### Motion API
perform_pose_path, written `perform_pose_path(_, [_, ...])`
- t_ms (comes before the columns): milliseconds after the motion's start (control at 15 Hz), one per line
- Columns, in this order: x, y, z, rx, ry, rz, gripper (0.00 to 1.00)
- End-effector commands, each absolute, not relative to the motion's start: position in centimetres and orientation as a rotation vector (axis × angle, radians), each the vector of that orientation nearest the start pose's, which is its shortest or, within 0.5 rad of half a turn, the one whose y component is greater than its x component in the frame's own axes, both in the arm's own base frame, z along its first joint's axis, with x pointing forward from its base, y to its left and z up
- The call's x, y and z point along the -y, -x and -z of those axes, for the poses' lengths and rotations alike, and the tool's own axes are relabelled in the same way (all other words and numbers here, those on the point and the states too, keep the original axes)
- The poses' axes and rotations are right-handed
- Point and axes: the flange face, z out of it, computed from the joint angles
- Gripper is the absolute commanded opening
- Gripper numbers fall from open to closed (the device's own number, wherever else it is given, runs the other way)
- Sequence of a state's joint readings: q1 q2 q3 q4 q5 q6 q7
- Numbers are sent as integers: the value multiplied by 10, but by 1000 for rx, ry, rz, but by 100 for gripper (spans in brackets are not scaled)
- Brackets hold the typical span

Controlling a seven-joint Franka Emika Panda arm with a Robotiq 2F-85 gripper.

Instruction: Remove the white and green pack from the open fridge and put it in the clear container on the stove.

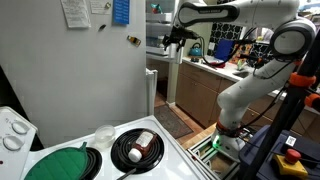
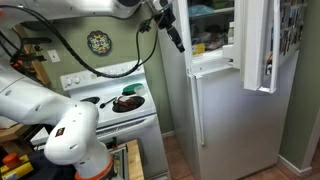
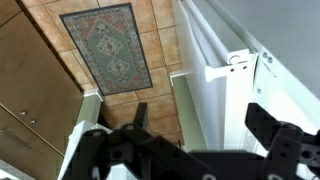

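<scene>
soft, even indoor light — grainy frames, wrist view's near foreground dark, blurred.

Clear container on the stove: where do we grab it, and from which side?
Take the clear container by its rim from straight above, one finger inside the wall, one outside. It seems to stand upright with its top open, and the green pot holder and black burner flank it on the stove, so a sideways approach looks crowded. Small in view, so a guess.

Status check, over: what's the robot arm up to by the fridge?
Tool open, empty, high beside the fridge's open top compartment. Pack too small to make out inside. Nothing seen blocking the opening.
</scene>
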State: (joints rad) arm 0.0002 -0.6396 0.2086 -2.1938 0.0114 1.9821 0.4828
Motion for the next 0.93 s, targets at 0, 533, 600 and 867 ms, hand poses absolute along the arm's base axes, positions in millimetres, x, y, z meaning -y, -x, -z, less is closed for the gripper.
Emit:
perform_pose_path(0, [-121,-371,-700,-294,3068,790,100])
perform_pose_path(533, [-150,-362,-803,-84,3241,1323,100])
perform_pose_path(600, [-143,-352,-791,-110,3215,1238,100])
perform_pose_path(867, [-151,-359,-801,-88,3230,1297,100])
